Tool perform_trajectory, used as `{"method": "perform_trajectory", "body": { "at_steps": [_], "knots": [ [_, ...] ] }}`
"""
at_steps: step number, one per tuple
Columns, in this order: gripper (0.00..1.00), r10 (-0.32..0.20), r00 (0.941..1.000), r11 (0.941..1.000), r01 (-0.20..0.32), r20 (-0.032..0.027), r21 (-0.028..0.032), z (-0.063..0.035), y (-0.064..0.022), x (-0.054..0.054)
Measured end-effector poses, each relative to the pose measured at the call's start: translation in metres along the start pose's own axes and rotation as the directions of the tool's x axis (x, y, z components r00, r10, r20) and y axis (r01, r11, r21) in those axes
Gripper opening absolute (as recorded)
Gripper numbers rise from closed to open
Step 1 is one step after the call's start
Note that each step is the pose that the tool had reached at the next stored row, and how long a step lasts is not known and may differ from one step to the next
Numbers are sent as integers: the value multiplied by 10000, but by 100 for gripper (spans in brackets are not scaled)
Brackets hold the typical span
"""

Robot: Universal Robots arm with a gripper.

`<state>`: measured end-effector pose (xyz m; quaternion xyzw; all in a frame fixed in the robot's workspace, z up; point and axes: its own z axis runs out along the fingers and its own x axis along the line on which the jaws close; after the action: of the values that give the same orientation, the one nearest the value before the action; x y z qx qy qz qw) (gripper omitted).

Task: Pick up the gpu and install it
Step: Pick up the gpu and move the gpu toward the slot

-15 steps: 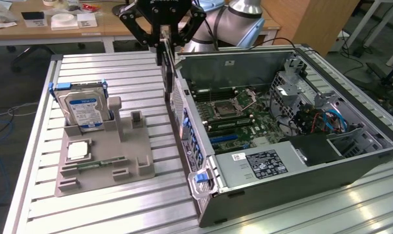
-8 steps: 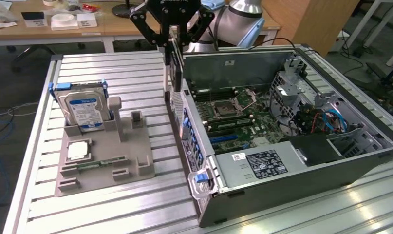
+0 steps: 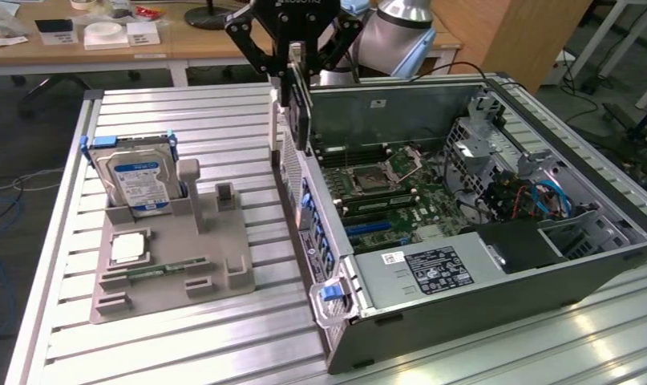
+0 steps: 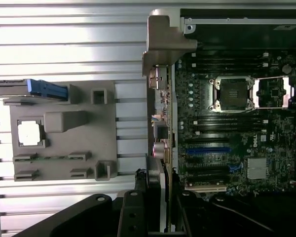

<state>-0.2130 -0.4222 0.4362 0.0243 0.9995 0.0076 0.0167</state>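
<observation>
The gripper (image 3: 294,68), jaws clamped on the gpu (image 3: 295,112), holds it upright and edge-down over the open computer case's (image 3: 580,281) rear edge, probably to line it up with the motherboard (image 3: 387,184) slots.

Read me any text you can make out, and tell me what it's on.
"ROBOTIQ", top cropped: on the black end effector gripping the thin dark gpu card.
Blue-labelled silver hard drive: print too small.
Labelled grey power supply box: print too small.
White sticker on the grey computer case: unreadable.
Green motherboard: markings not legible.
</observation>
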Motion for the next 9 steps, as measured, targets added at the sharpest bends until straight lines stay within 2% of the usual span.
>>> {"method": "perform_trajectory", "body": {
  "at_steps": [9],
  "knots": [
    [28,1,10000,10000,-1,0,-18,5,7,-142]
  ]
}}
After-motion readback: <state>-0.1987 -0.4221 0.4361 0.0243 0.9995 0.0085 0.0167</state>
